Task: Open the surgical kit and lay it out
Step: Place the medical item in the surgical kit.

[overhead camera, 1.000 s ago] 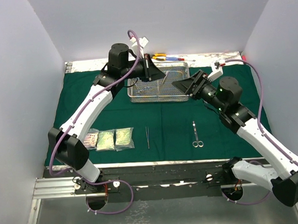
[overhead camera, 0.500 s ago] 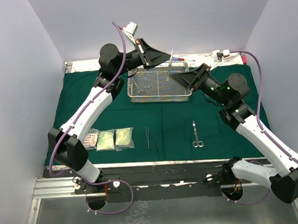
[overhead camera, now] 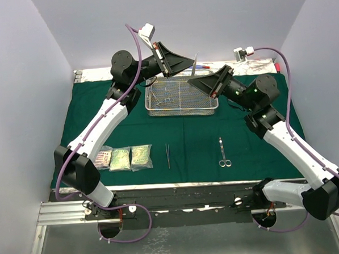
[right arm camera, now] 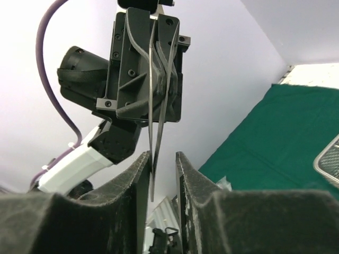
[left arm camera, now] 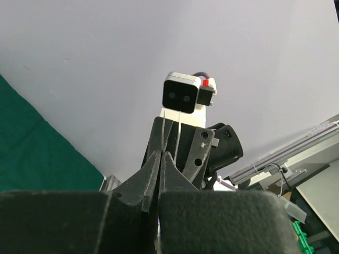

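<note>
The dark green cloth [overhead camera: 187, 138] lies spread on the table with the steel mesh tray [overhead camera: 182, 107] at its far middle, clamps still inside. Above the tray, my left gripper [overhead camera: 192, 62] is shut on slim steel forceps [overhead camera: 194, 65], held upright in the air. My right gripper [overhead camera: 192, 81] has come up from the right. In the right wrist view its jaws [right arm camera: 161, 165] stand open around the forceps' lower tip [right arm camera: 154, 159], which lies against the left finger [right arm camera: 141, 174]. Three clear packets [overhead camera: 121, 158], another pair of forceps [overhead camera: 167, 155] and scissors [overhead camera: 223, 153] lie in a row near the front.
Red and blue pens [overhead camera: 204, 66] lie behind the tray at the back edge. Grey walls close in the table on the left, back and right. Both arms reach across over the cloth toward the tray.
My left gripper has lifted the forceps out of the tray and up. My right gripper has swung left and up to them, and its jaws have narrowed around the tip.
</note>
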